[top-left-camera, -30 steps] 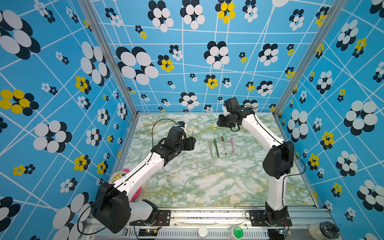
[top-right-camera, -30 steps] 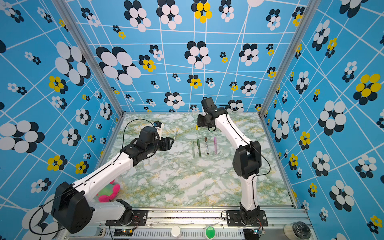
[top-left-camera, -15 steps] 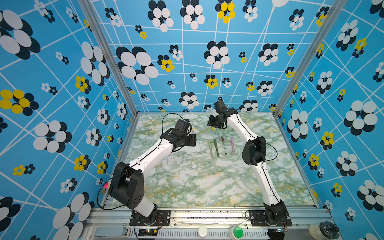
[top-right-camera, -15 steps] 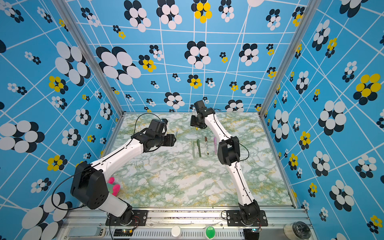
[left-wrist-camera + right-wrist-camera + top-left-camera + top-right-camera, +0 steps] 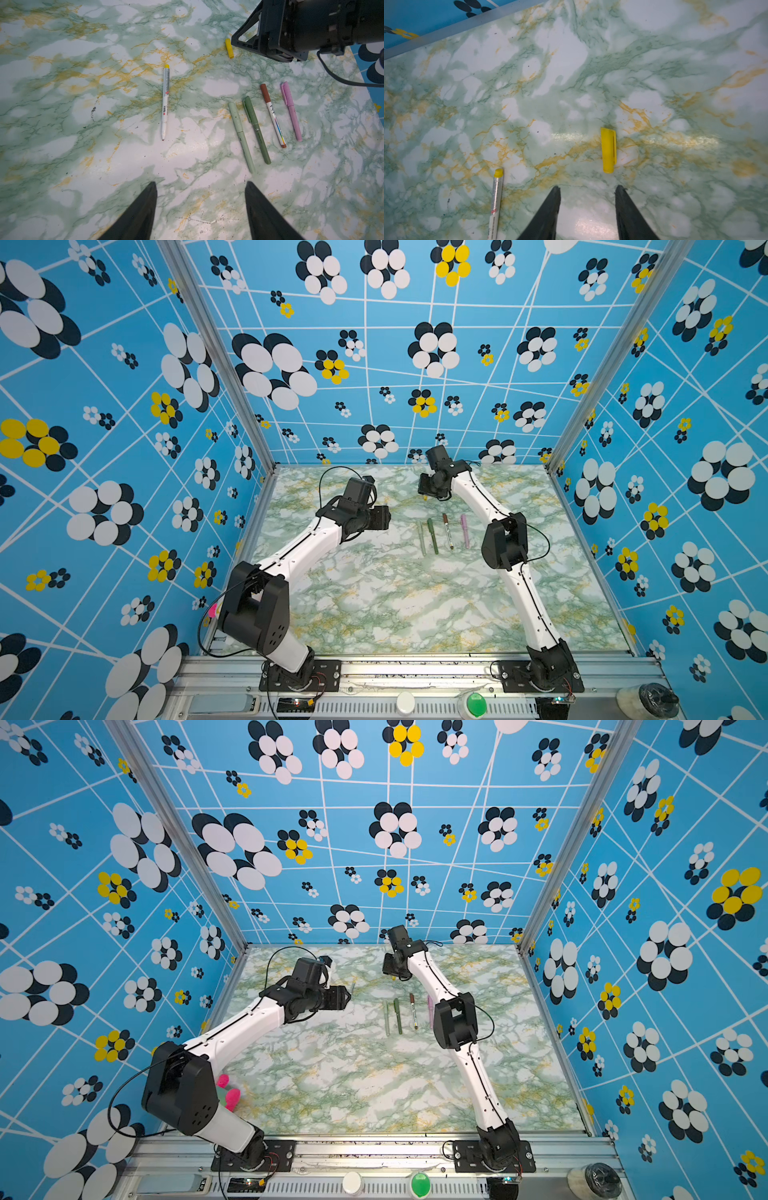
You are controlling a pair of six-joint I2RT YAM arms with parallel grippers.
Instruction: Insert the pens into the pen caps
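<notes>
Green-and-gold marble tabletop, blue flowered walls around. Five pens counted: pale green pen, dark green pen, brown pen and pink pen, all four capped, side by side; white-yellow pen uncapped, apart, printed "M&G". One loose yellow cap, just ahead of right gripper, fingers spread, empty. Left gripper likewise spread, holding nothing.
</notes>
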